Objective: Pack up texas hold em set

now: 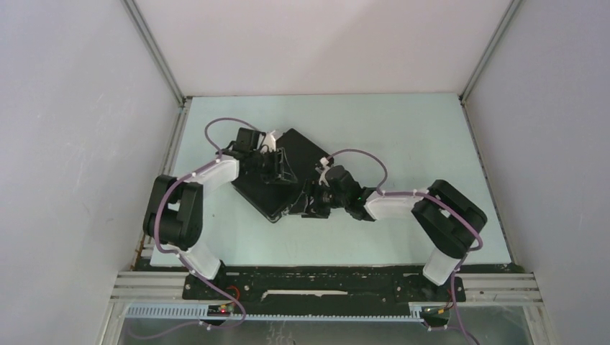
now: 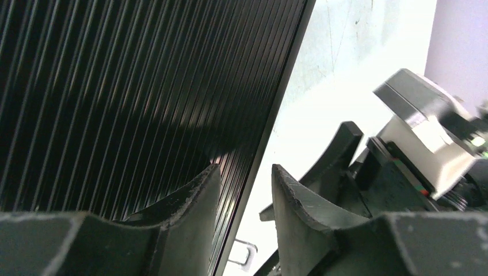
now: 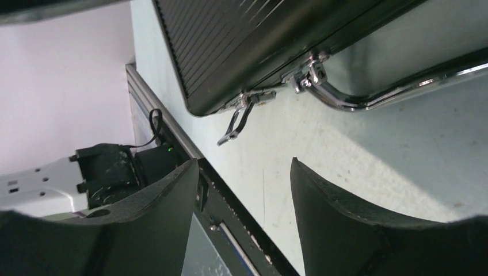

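**Top view.** The black briefcase [image 1: 302, 147] lies shut and flat on the counter [image 1: 403, 144], a little left of the frame's centre. Its long axis runs on a diagonal from upper right to lower left. The left pincer [image 1: 277, 171] hangs over the lid. The right pincer [image 1: 311, 207] sits at the case's lower-right long edge. From this height neither pincer's state can be told.

**Left wrist view.** This view shows the lid's surface up close: fine parallel ribs fill the left of the frame. The case's edge slants from the top centre down to the bottom, passing between the two fingers. The left pincer [image 2: 244, 195] is released, with its fingers apart and nothing clamped. The right arm [image 2: 420, 115] shows at right, above pale counter.

**Right wrist view.** Here the hardware shows. A silver latch [image 3: 237, 121] dangles loose from the case's edge at upper centre, and the chrome handle [image 3: 357, 100] curves along that long side to its right. The right pincer [image 3: 244, 195] is released, with bare counter in its wide gap.
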Robot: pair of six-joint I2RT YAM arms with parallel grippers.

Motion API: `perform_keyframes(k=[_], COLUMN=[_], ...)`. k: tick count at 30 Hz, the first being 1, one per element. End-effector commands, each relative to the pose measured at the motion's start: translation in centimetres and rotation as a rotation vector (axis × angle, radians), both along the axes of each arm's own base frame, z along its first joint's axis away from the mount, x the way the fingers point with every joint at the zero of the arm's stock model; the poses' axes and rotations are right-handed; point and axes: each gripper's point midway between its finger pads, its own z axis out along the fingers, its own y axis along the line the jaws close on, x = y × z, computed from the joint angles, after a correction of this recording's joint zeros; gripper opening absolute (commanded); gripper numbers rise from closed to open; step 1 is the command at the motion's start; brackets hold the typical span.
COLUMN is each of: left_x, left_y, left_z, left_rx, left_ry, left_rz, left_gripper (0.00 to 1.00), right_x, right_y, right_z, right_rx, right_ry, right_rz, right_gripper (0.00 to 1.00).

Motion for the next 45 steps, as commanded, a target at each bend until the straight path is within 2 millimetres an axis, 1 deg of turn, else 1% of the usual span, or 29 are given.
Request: perform_keyframes(k=[1,8,11,15,16,18,21,24,29,32,34,36,40,43,45], left_x=[-6.1,-5.6,-5.5,-5.5,-5.4,-5.4,-5.3,-5.2,-5.2,-5.1,-4.9,-5.0,-4.8,-4.8,-4.9], left_y=[3.7,3.7,4.1,4.1,4.1,4.0,4.0,4.0,4.2,4.3,4.4,4.3,4.1,4.1,4.1], left_z=[-5.9,-5.8,-5.6,-5.7,-5.7,-5.6,-5.6,-5.5,-5.5,-5.3,-5.2,-5.2,-4.9,-4.8,-4.7], left_rx=[0.135,0.133,0.153,0.158,0.157,0.155,0.156,0.156,0.164,0.172,0.177,0.172,0.163,0.161,0.158], left_ry=[0.277,0.267,0.248,0.249,0.25,0.25,0.247,0.244,0.238,0.226,0.217,0.222,0.215,0.212,0.209], left_rz=[0.035,0.03,0.035,0.033,0.033,0.032,0.031,0.032,0.032,0.034,0.036,0.034,0.031,0.03,0.028], left_gripper=[0.47,0.47,0.47,0.47,0.47,0.47,0.47,0.47,0.47,0.47,0.47,0.47,0.47,0.47,0.47], right_x=[0.9,1.3,1.3,0.2,-0.1,-0.5,-0.9,-0.5,0.6,0.6,1.1,1.5,1.7,1.5,1.4], right_y=[2.1,3.0,3.0,2.4,2.2,1.6,0.8,1.0,2.0,2.1,2.0,1.7,2.1,2.4,2.5], right_z=[0.1,-1.2,-2.0,-3.1,-3.4,-4.0,-5.7,-6.9,-6.5,-6.8,-6.9,-7.6,-8.4,-8.6,-8.2], right_rx=[0.006,-0.011,-0.029,-0.071,-0.069,-0.054,-0.055,-0.044,0.018,0.001,-0.016,-0.065,-0.107,-0.131,-0.131], right_ry=[-0.01,0.006,0.022,0.023,0.023,0.03,0.051,0.065,0.044,0.052,0.049,0.074,0.095,0.087,0.071], right_rz=[0.002,0.009,0.01,0.011,0.009,-0.012,-0.047,-0.059,-0.076,-0.079,-0.088,-0.113,-0.169,-0.188,-0.184], right_gripper=[0.68,0.63,0.54,0.41,0.39,0.39,0.39,0.41,0.42,0.43,0.45,0.45,0.39,0.34,0.3])
